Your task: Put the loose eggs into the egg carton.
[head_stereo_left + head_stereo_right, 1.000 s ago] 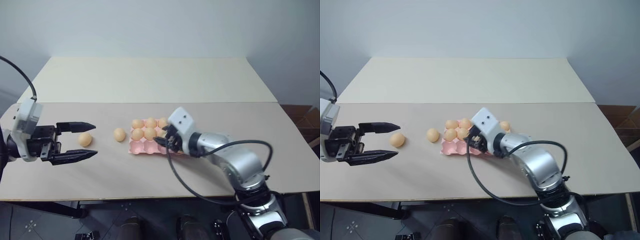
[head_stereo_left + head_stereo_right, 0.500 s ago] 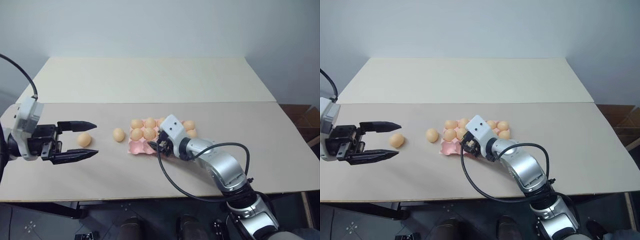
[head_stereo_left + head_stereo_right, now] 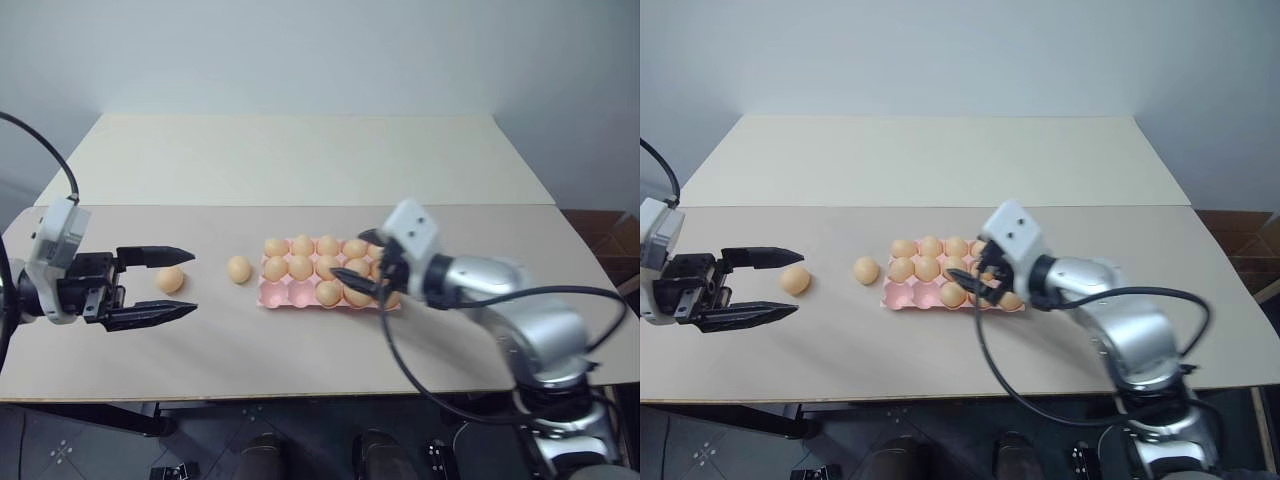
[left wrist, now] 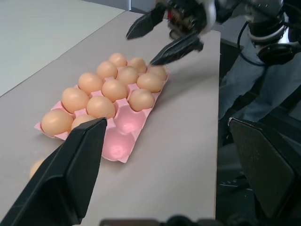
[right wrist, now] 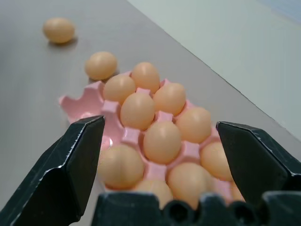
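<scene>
Both hands are spread wide with nothing between their fingers. From my station I see the right hand (image 3: 362,258) hanging released over the right end of the egg carton (image 3: 283,292), its two black fingers splayed above the eggs at that end and gripping none of them; whether a fingertip brushes an egg I cannot tell. The left hand (image 3: 172,284) sits out over the left part of the worktop (image 3: 300,340), pointing to the right toward the carton, fingers equally spread, and one loose egg (image 3: 170,279) lies on the worktop in line with the gap between those fingers, not gripped. A second loose egg (image 3: 238,269) rests on the worktop between that one and the carton, just beside the carton's left edge. In the pink carton, the far row and the middle row look full of pale orange-tan eggs, while in the near row the two cups (image 4: 123,133) at the left end stand bare and pink and the next cup holds an egg (image 3: 329,292); the right hand only partly covers the rest of that row. The stretch of worktop between the loose eggs and the carton is open. Behind it lies a second, lighter worktop (image 3: 300,160) against a pale wall.
</scene>
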Robot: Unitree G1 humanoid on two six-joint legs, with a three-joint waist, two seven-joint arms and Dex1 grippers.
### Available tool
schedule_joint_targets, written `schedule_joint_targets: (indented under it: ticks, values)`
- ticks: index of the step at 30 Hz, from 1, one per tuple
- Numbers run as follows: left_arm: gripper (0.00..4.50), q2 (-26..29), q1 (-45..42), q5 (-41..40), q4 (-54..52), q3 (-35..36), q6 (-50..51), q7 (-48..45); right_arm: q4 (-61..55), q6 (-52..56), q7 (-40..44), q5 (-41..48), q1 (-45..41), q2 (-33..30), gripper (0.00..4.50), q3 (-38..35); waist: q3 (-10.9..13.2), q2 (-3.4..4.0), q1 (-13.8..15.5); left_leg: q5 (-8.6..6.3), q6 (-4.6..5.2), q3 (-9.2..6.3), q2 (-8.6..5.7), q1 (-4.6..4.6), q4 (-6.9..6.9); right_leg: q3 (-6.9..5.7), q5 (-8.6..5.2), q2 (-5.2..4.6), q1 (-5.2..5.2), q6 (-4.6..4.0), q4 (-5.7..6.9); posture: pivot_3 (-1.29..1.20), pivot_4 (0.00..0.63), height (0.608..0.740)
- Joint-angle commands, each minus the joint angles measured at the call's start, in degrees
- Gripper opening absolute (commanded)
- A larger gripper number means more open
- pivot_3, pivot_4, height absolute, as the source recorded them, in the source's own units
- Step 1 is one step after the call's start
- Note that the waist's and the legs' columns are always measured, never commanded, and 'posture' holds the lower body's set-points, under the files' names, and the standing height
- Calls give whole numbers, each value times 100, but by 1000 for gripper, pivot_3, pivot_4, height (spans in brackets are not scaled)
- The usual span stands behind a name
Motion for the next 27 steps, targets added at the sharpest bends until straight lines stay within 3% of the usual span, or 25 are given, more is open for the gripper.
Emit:
schedule_joint_targets:
  ticks: [1, 7, 11, 24, 27]
  values:
    - [4500, -34, 174, 27, 37, 252, -106, 24, -236, -358, 772, 456, 469, -700, 4455, -888, 0, -1, 6, -1, 1, 0, 0, 1, -1, -1, 0, 0, 3, 0, -4, 0, 150, 740]
    - [4500, -152, 603, 87, -132, 463, -193, 105, 139, -1353, 1606, 469, 1805, -1542, 4455, -1861, 0, -1, -25, -1, 1, 5, 3, 9, -3, 7, 0, 2, 4, 0, 0, 0, 150, 740]
    - [4500, -257, 739, 57, -314, 486, -207, 237, 379, -1854, 1588, 252, 2446, -1633, 4455, -1902, 0, -3, -19, -1, 1, 6, 3, 17, -1, 9, 0, 1, 13, 0, 0, 0, 150, 740]
    - [4500, -220, 1028, 891, 1026, 1422, -556, 1236, 538, -1923, 1606, 425, 2088, -1780, 4455, -1877, 1, -4, -21, -1, 1, 12, 4, 23, -2, 17, 0, 0, 11, 0, 0, 0, 150, 740]
    - [4500, -199, 964, 1310, 1142, 1231, -111, 2183, 485, -1938, 1629, 460, 2051, -1799, 4455, -1876, 2, -6, 20, -1, 1, 10, 2, 21, -2, 13, 0, -4, 13, 0, -1, 0, 150, 740]
